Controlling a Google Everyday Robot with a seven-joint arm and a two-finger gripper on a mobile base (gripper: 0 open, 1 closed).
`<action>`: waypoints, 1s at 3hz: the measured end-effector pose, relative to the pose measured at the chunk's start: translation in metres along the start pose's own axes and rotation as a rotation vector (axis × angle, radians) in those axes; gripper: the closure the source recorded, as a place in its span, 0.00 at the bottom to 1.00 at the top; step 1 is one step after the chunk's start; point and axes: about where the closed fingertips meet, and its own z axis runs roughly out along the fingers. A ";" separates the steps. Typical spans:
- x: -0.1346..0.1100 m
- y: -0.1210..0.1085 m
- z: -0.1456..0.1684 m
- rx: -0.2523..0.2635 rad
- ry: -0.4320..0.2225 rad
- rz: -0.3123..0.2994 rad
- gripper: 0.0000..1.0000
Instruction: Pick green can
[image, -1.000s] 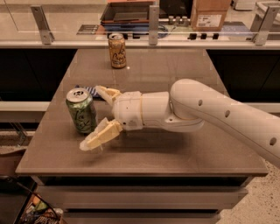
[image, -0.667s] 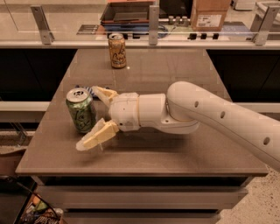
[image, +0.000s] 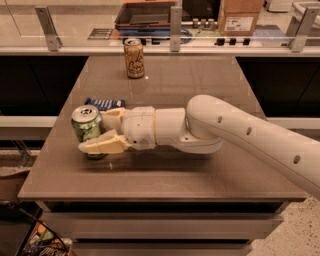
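Gripper (image: 95, 131) on your white robot arm (image: 240, 135) lies low over the left part of the flat brown tabletop (image: 200, 85), reaching in from the right. Its jaws are closing on the green aluminium drink can (image: 85, 124) – one cream finger crosses the can's lower front, the other is at its far side. The can stands upright near the table's left edge, silver top showing. A flat blue packet (image: 102, 103) lies just behind the gripper. An orange-tan drink can (image: 134, 58) stands well apart, at the far edge.
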 end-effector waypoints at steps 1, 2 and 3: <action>-0.001 0.001 0.002 -0.004 -0.001 -0.001 0.65; -0.002 0.002 0.003 -0.007 -0.001 -0.003 0.88; -0.003 0.003 0.005 -0.011 -0.001 -0.004 1.00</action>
